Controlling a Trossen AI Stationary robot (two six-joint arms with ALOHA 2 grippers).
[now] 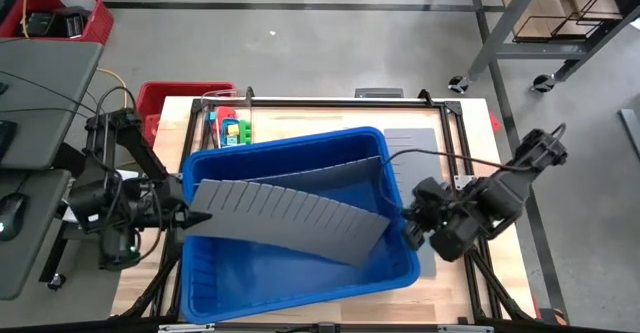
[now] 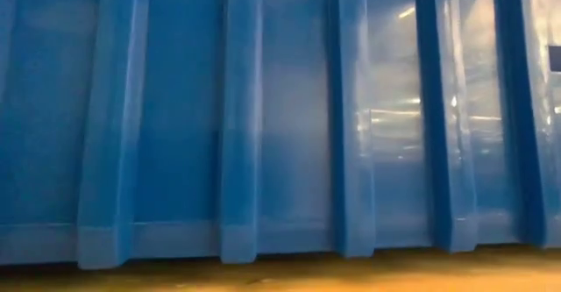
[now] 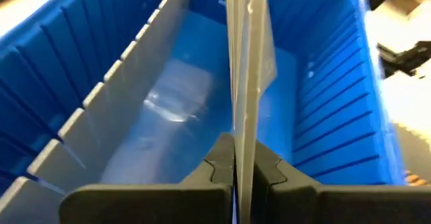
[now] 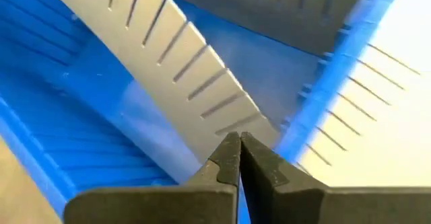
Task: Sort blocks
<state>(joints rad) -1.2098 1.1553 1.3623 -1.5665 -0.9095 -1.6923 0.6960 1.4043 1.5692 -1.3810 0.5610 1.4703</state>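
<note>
Big blue bin (image 1: pixel 300 273) takes up most of the desk (image 1: pixel 500 273), and two slotted grey divider panels (image 1: pixel 290 213) lie across its top, blocking the way in. Left pincer (image 1: pixel 186 216) is clamped shut on the near panel's left end; right pincer (image 1: pixel 408 235) is shut at the bin's right rim, tips at the panel's other end. The blocks (image 1: pixel 233 131) sit behind the bin, at the desk's far left edge. A flat grey sheet (image 1: pixel 415 148) lies right of the bin.
</note>
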